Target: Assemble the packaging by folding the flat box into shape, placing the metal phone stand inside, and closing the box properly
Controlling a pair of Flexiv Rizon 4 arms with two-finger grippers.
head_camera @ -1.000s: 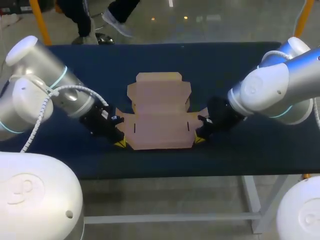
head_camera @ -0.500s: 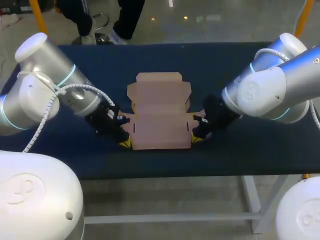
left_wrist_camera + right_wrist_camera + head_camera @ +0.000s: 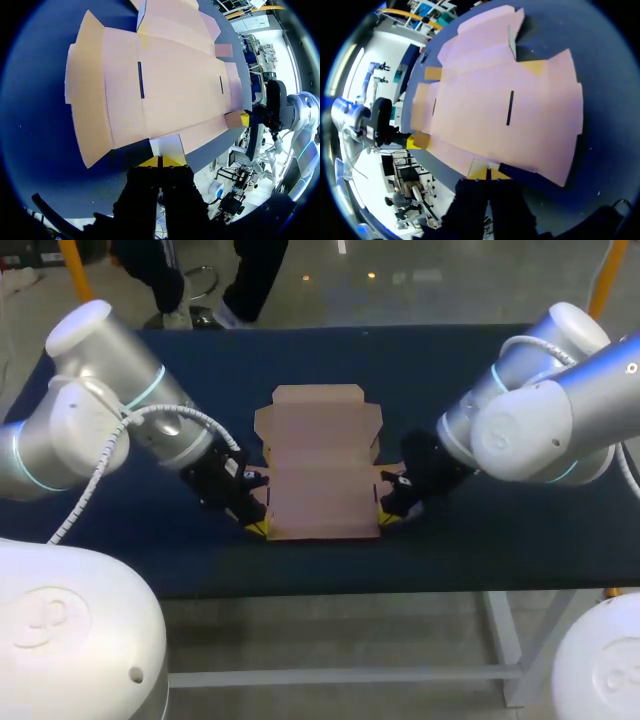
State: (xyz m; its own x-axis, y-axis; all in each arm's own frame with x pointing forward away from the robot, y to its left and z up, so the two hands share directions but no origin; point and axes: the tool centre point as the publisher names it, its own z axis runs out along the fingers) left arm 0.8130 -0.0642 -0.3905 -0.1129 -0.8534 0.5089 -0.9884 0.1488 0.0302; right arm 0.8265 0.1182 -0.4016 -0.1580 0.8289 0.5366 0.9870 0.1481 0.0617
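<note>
Fingers [image 3: 258, 528] on both arms moved inward against box [image 3: 322, 480] flaps.

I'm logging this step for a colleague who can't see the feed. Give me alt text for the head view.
A cardboard box, not yet folded into shape, lies spread out in the middle of a dark blue table. The left gripper sits at the box's near left corner and the right gripper at its near right corner, each arm coming in from its own side.
</note>
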